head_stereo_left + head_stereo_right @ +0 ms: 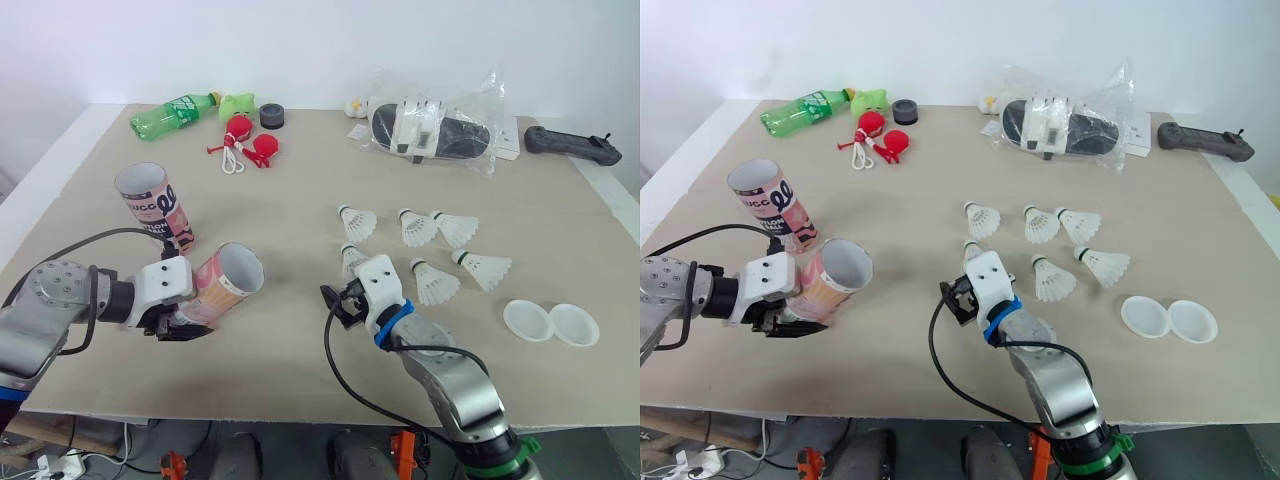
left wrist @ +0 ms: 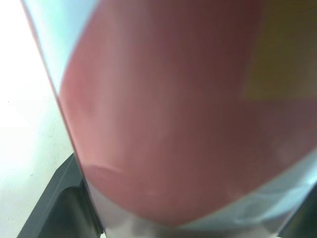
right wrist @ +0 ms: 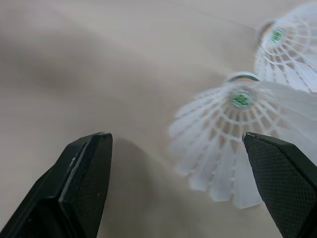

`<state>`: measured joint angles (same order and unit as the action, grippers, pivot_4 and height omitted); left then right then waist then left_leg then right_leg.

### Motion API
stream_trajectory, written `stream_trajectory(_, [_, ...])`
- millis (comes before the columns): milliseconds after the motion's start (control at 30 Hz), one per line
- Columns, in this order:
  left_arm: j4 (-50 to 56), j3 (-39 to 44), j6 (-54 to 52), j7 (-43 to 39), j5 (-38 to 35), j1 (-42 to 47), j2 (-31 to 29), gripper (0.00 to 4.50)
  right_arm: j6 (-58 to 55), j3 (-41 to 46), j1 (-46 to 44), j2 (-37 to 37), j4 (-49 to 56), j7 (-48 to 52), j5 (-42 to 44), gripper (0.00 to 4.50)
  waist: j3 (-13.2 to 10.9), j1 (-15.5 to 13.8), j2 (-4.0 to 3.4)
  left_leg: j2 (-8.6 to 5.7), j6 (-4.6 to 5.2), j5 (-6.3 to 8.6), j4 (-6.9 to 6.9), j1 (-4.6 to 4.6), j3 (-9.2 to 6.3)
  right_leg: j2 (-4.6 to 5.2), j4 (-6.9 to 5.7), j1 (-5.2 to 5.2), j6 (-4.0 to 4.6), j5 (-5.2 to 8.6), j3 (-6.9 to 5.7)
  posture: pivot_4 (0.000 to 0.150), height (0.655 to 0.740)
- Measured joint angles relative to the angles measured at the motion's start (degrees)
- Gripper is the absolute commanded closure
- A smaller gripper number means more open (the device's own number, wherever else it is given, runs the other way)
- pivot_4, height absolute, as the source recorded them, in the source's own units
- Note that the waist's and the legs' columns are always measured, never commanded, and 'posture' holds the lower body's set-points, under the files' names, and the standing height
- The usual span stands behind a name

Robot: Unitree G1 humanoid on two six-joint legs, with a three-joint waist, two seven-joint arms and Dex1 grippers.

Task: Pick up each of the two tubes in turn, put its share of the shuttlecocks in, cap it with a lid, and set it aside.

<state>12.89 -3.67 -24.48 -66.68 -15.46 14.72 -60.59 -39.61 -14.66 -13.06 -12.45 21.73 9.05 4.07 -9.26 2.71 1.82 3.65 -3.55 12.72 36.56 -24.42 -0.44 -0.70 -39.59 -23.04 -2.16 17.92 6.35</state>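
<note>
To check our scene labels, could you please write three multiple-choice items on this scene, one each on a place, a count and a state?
1. The two lids lie:
A. at the far left
B. right of the shuttlecocks
C. at the far edge

2. How many shuttlecocks lie loose?
A. four
B. six
C. eight

3. The right gripper is:
A. open
B. shut on a shuttlecock
C. shut on a lid

Answers:
1 B, since they sit side by side beyond the rightmost shuttlecock.
2 B, since six show, one partly behind the right gripper.
3 A, since its fingers stand wide apart, gripping nothing.
</note>
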Motion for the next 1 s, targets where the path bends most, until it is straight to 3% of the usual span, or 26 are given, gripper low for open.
stream_trajectory(33, [-0.01, 0.00, 0.13, 0.00, 0.22, 0.01, 0.17, 1.35, 0.01, 0.49, -0.47, 0.63, -0.84, -0.51, -0.03, 0.00, 0.00, 0.00, 0.00, -0.01, 0.00, -0.02, 0.01, 0.01, 0.00, 0.00, -0.06, 0.00, 0.00, 0.00, 0.00, 0.150, 0.7400])
stream_trajectory(67, [-0.01, 0.00, 0.34, -0.04, 0.33, 0.01, 0.40, 1.37, 0.19, 0.91, -0.76, 1.29, -1.36, -0.69, -0.12, 0.49, 0.00, 0.00, 0.00, -0.01, 0.00, -0.03, 0.03, 0.02, 0.00, 0.01, -0.09, -0.01, 0.00, 0.00, 0.00, 0.150, 0.7400])
stream_trajectory(133, [-0.01, 0.00, 0.39, -0.02, 0.33, 0.03, 1.12, 1.37, 0.61, 1.40, -1.05, 2.13, -2.31, -0.94, -0.60, 1.04, 0.00, 0.00, 0.00, -0.02, 0.00, -0.04, 0.10, 0.02, 0.00, 0.01, -0.21, -0.01, 0.00, 0.00, 0.00, 0.150, 0.7400])
stream_trajectory(233, [-0.01, 0.00, 0.38, -0.02, 0.35, 0.14, 1.50, 1.37, 1.30, 1.63, -1.05, 3.28, -3.20, -1.52, -1.14, 2.72, 0.00, -0.01, 0.00, -0.03, 0.02, -0.07, 0.20, 0.03, -0.02, 0.01, -0.38, -0.04, 0.00, 0.00, 0.01, 0.150, 0.7400])
stream_trajectory(367, [-0.01, -0.28, 0.37, 0.00, 0.40, 0.36, 1.82, 1.37, 2.00, 2.35, -1.08, 4.09, -4.14, -2.07, -1.68, 4.45, 0.00, 0.01, 0.00, -0.04, 0.11, -0.14, 0.21, 0.05, -0.03, -0.01, -0.45, -0.05, 0.03, -0.02, 0.00, 0.150, 0.7400])
stream_trajectory(633, [-0.72, -1.57, 0.43, -0.07, 1.40, 2.63, 3.54, 1.37, 1.86, 3.69, 1.80, 3.12, 0.32, -0.61, -1.43, 4.45, 0.00, 0.01, 0.00, -0.04, 0.12, -0.16, 0.20, 0.04, -0.07, -0.03, -0.49, -0.06, 0.05, -0.03, -0.02, 0.150, 0.7400])
stream_trajectory(800, [-2.28, -4.38, 0.47, -1.41, 2.31, 5.89, 4.24, 1.37, -0.14, 5.22, 5.23, -10.32, 17.47, 15.07, 8.63, 4.45, 0.00, -0.05, 0.00, -0.07, 0.13, -0.16, 0.28, 0.04, -0.13, -0.02, -0.48, 0.01, 0.04, -0.02, -0.07, 0.150, 0.7400])
stream_trajectory(1000, [-5.18, -8.09, 1.05, -3.67, 5.46, 10.56, 5.71, 1.37, -0.17, 12.58, -1.99, -22.27, 22.01, 27.84, 17.59, 4.45, -0.01, -0.04, -0.02, -0.12, 0.53, -0.40, 0.41, 0.21, -0.21, -0.03, -0.51, 0.26, -0.09, -0.17, -0.14, 0.150, 0.7400])
